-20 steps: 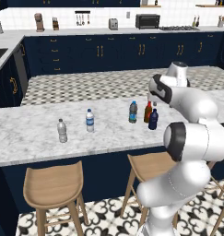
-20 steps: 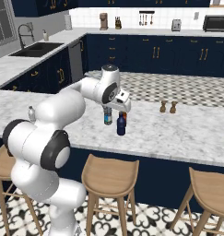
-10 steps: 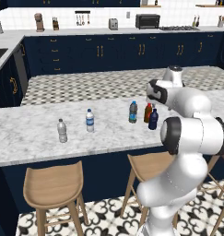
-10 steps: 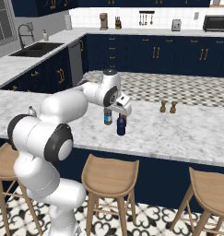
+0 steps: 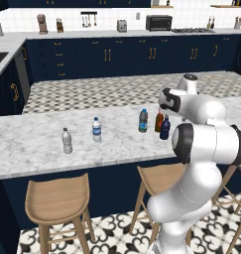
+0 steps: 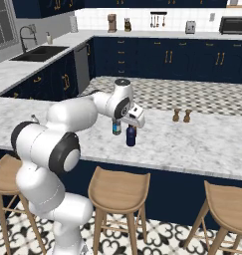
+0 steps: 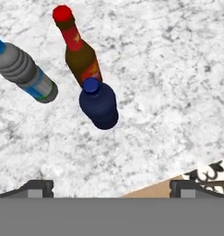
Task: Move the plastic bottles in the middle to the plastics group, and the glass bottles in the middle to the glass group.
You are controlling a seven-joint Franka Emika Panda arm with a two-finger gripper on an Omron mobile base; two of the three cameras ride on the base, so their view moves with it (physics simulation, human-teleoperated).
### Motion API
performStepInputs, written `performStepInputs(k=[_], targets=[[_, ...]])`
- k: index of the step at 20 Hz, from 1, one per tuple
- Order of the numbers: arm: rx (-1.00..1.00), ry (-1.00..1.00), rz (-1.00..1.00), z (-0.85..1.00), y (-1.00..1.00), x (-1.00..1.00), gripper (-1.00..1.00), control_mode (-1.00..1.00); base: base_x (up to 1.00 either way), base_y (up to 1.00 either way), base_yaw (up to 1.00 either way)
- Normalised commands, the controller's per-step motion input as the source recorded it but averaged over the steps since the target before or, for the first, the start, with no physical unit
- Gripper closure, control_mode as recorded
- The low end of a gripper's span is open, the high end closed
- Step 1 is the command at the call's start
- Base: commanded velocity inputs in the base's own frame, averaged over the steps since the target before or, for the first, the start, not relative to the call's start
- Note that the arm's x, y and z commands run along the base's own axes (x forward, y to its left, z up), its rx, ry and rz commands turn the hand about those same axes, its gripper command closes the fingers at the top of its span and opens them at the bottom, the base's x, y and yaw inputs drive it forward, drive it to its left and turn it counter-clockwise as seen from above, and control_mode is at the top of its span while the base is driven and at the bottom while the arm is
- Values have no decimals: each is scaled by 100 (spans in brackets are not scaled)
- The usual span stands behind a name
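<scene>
Dark, blocky finger tips sit at the two lower corners of the hand view, so the gripper [image 7: 111, 188] stands spread wide with nothing between its jaws. Just above it in that frame, at centre, rises the navy bottle [image 7: 99, 103], smooth, rounded and solid-coloured, with a blue cap. Close behind it in this view is the amber bottle [image 7: 82, 59], slim-necked, red-capped, with an orange-red label. At the left edge stands the ribbed dark bottle [image 7: 22, 69] with blue cap and blue-green label. All three are upright on the grey-veined white marble counter [image 7: 168, 69]. Left of centre in the left base view, well apart, stand two clear water bottles [image 5: 96, 130]; right of centre in the right base view, two small brown bottles [image 6: 181, 115]
</scene>
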Motion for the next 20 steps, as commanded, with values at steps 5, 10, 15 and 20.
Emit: performStepInputs(k=[5,10,15,20], targets=[[0,0,9,-9,-11,3,-100,-100,0,0,0],[0,0,4,-8,0,34,-100,-100,0,0,0],[0,0,4,-1,0,27,-100,-100,0,0,0],[0,0,4,-4,0,15,-100,-100,0,0,0]])
